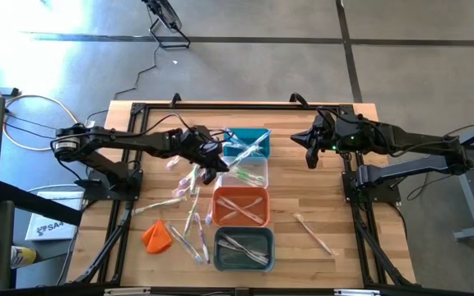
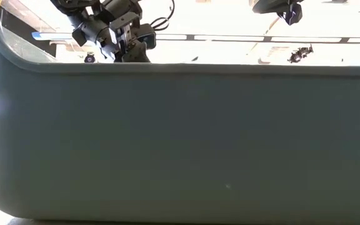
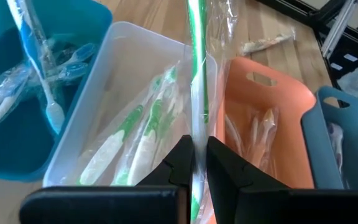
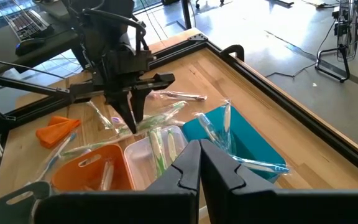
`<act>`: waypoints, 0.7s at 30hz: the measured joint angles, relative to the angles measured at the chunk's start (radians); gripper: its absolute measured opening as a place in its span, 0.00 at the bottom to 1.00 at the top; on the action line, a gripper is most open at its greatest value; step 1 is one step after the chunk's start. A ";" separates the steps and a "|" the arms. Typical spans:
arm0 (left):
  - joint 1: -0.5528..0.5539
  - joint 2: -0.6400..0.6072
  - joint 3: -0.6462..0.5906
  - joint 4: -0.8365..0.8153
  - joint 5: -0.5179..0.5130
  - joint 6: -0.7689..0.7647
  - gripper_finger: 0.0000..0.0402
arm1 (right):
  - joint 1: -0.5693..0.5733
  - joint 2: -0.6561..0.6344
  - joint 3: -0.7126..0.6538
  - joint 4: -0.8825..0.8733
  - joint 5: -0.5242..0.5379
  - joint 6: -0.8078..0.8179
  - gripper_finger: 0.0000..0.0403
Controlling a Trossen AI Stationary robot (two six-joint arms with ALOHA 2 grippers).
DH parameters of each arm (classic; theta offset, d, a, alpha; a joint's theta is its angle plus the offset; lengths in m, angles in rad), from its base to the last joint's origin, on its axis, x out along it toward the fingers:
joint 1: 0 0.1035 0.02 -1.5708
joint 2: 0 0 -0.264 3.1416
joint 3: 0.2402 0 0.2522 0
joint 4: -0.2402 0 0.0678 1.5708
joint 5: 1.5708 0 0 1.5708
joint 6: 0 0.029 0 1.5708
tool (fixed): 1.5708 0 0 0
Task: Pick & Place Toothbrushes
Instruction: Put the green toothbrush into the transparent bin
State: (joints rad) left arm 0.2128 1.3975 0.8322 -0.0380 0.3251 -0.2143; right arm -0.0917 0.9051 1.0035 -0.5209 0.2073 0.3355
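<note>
My left gripper is shut on a green toothbrush in a clear wrapper, held over the clear bin. That bin holds green toothbrushes. In a row with it stand the teal bin, the orange bin and the grey bin, each with toothbrushes inside. More toothbrushes lie loose on the table to the bins' left, and one lies to their right. My right gripper hangs shut above the table, right of the bins, touching nothing. My left gripper pinches the wrapped green toothbrush between its two fingers, near one end of it. The fingers slant down from the table's left side. The toothbrush sticks out past the fingertips, lifted clear, above the clear bin's left edge.
An orange cloth lump lies near the table's front left. The grey bin's wall fills nearly all of the low view. A black frame runs along the table's far edge. Bare wood shows right of the bins.
</note>
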 joint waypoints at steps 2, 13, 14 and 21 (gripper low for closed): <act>0.000 0.009 0.000 0.009 0.000 -0.001 0.06 | 0.000 0.000 0.000 0.000 0.000 0.000 0.01; 0.003 0.111 0.000 0.059 -0.006 -0.054 0.06 | 0.000 0.000 0.000 -0.002 0.000 0.000 0.01; 0.003 0.113 0.000 0.059 -0.003 -0.053 0.06 | 0.000 0.000 0.000 -0.003 0.000 0.000 0.01; 0.003 0.114 0.000 0.055 0.002 -0.052 0.08 | 0.000 0.000 0.000 -0.005 0.000 0.000 0.01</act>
State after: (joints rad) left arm 0.2153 1.5112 0.8320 0.0171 0.3271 -0.2666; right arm -0.0917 0.9051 1.0031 -0.5262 0.2070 0.3355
